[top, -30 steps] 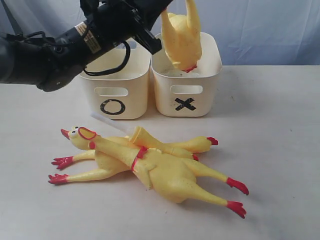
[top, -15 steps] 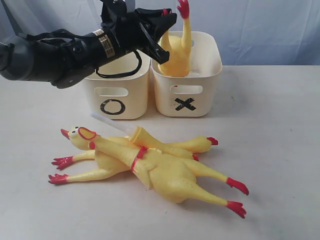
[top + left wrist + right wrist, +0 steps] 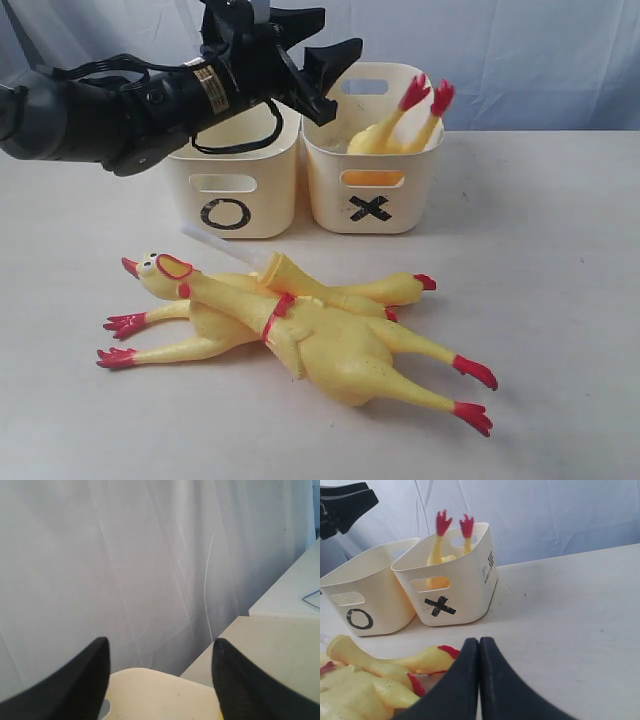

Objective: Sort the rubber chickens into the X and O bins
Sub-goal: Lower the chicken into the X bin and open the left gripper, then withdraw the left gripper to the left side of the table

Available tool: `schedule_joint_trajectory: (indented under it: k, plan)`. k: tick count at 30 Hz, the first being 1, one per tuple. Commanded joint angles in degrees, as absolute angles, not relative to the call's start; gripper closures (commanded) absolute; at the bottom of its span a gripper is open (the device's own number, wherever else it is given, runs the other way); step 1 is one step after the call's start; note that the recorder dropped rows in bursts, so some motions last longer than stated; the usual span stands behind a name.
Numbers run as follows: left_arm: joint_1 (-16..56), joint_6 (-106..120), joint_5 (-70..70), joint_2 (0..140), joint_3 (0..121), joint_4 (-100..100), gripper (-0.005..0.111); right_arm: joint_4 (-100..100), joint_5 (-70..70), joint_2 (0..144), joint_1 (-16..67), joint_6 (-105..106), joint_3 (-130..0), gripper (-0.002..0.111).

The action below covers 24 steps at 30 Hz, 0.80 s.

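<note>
One rubber chicken [image 3: 380, 135] lies in the X bin [image 3: 330, 195] with its red feet poking over the rim; the right wrist view shows this chicken [image 3: 438, 545] inside the X bin [image 3: 470, 575] too. My left gripper [image 3: 341, 30] hangs open and empty above the bins, apart from that chicken; its view shows the open gripper [image 3: 161, 641] over a cream bin rim [image 3: 150, 695]. The O bin [image 3: 265, 195] stands beside the X bin. A heap of rubber chickens [image 3: 330, 345] lies on the table. My right gripper [image 3: 479, 641] is shut on nothing, held well above the table near the heap [image 3: 365, 680].
The heap's red feet reach out to the left [image 3: 122, 324] and right [image 3: 472, 372] on the white table [image 3: 560, 280]. A pale curtain [image 3: 540, 50] hangs behind the bins. The right gripper does not show in the exterior view.
The left gripper let go of the chicken it held head-down over the X bin. The chicken dropped in and tipped right, feet up. The left arm moved down and a little sideways.
</note>
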<state>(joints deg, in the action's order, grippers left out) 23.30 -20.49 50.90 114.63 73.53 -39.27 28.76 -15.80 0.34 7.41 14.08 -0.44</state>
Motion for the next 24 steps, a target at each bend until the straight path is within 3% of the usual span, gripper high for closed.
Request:
schedule_joint_trajectory:
  k: [1, 8, 14, 18, 24]
  plan:
    - [23.5, -20.7, 51.2, 114.2, 73.9, -38.4, 0.049, 28.9, -15.7, 0.0, 7.5, 14.3, 0.0, 0.109]
    - [23.5, -22.2, 47.9, 111.2, 73.9, -41.7, 0.049, 28.9, -15.7, 0.0, 7.5, 14.3, 0.0, 0.109]
    - [23.5, -36.6, 37.6, 107.0, 73.9, -60.2, 0.051, 28.9, -15.9, 0.0, 7.5, 14.3, 0.0, 0.109]
    - [23.5, -48.0, 35.9, 104.1, 73.9, -74.7, 0.063, 28.9, -15.8, 0.0, 7.5, 14.3, 0.0, 0.109]
    - [23.5, -67.5, 32.8, 99.0, 73.3, -91.6, 0.091, 28.9, -15.8, 0.0, 7.5, 14.3, 0.0, 0.109]
